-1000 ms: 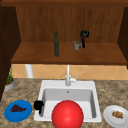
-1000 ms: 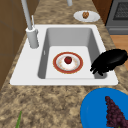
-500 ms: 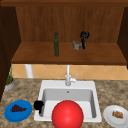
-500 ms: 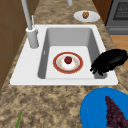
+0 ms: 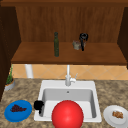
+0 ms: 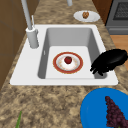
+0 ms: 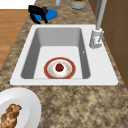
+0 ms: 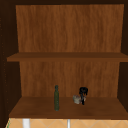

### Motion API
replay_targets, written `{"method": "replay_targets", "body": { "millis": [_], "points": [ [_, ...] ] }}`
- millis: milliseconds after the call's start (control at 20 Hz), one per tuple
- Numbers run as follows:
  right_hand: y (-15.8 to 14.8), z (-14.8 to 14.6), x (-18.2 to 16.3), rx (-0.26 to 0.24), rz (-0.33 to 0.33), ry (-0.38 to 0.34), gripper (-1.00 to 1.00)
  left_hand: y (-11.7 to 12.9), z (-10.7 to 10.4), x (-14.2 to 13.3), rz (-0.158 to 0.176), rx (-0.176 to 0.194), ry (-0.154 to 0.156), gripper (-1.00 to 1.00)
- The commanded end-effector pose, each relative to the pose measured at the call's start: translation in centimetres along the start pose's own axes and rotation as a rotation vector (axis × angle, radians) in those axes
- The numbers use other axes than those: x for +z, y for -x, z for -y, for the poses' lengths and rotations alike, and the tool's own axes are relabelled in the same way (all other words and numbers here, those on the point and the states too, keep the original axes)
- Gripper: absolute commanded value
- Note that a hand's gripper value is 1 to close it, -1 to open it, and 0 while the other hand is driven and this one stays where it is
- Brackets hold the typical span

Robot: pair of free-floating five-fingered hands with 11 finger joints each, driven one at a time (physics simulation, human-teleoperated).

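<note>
Reaching stage, I judge: right hand meets the shelf's cup, grip unclear; left hand hangs slack by the sink; lifting needs a firm hold.

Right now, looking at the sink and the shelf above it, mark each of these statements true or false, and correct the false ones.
1. The left hand hangs over the sink's front left corner. True.
2. The blue plate holds bread. False: it holds dark grapes; the bread lies on the white plate.
3. A red fruit sits on the red-rimmed plate in the basin. True.
4. The green bottle lies on its side. False: it stands upright on the shelf.
5. The right hand is on the shelf beside a small cup. True.
</note>
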Motion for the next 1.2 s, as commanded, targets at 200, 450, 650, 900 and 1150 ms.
{"method": "replay_targets", "body": {
  "millis": [200, 450, 650, 900, 1150],
  "points": [
    [0.1, -1.0, -2.1, 0.047, 0.033, -0.09, -1.0, 0.0, 0.0, 0.0, 0.0, 0.0, 0.0, 0.0],
    [-0.4, -1.3, -0.9, 0.063, 0.059, -0.214, 1.0, 0.0, 0.0, 0.0, 0.0, 0.0, 0.0, 0.0],
    [-0.2, -1.3, -1.1, 0.029, 0.029, -0.071, 1.0, 0.0, 0.0, 0.0, 0.0, 0.0, 0.0, 0.0],
    [-0.2, -0.1, -1.2, 0.005, 0.004, 0.056, 1.0, 0.0, 0.0, 0.0, 0.0, 0.0, 0.0, 0.0],
    [1.2, 2.1, 2.0, -0.011, 0.01, 0.003, 1.0, 0.0, 0.0, 0.0, 0.0, 0.0, 0.0, 0.0]
  ]
}}
